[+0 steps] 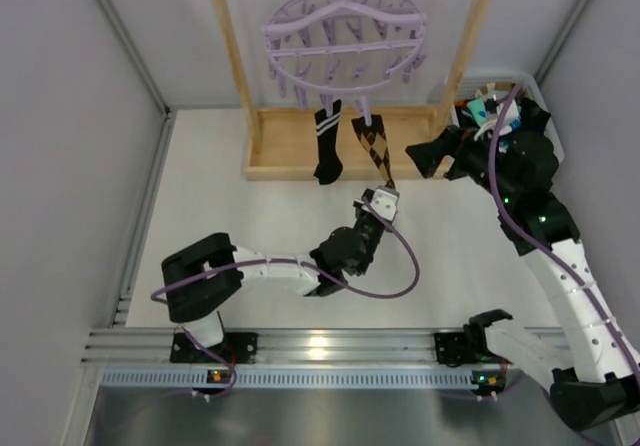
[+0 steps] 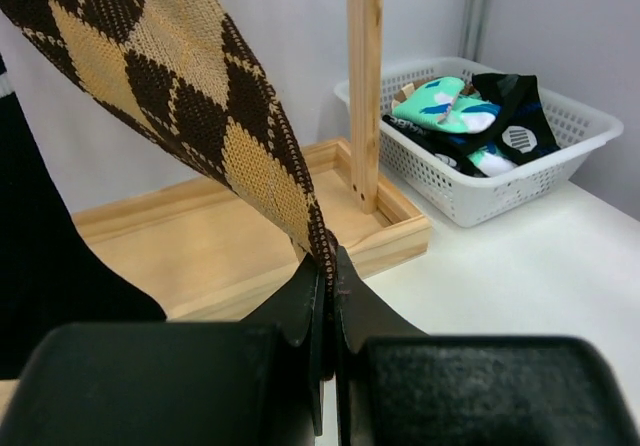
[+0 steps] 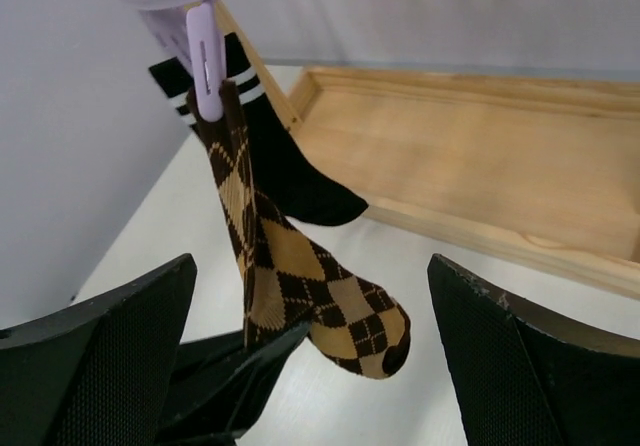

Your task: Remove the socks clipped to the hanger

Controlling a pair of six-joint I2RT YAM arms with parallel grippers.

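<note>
The lilac hanger point(image 1: 345, 36) hangs from the wooden frame. Two socks stay clipped to it: a black sock with white stripes point(image 1: 327, 146) and a brown-and-tan argyle sock point(image 1: 373, 146). My left gripper point(image 1: 381, 202) is shut on the argyle sock's lower part point(image 2: 170, 76), which runs taut up from the jaws. In the right wrist view a lilac peg point(image 3: 205, 61) grips the argyle sock's cuff, and its toe point(image 3: 360, 326) hangs free. My right gripper point(image 1: 425, 156) is open and empty, facing both socks from the right.
The wooden frame stand has a tray base point(image 1: 290, 156) and upright posts point(image 2: 365, 86). A white basket point(image 2: 560, 181) at the back right holds mint and dark socks point(image 2: 450, 106). Grey walls close in the table on the left and right.
</note>
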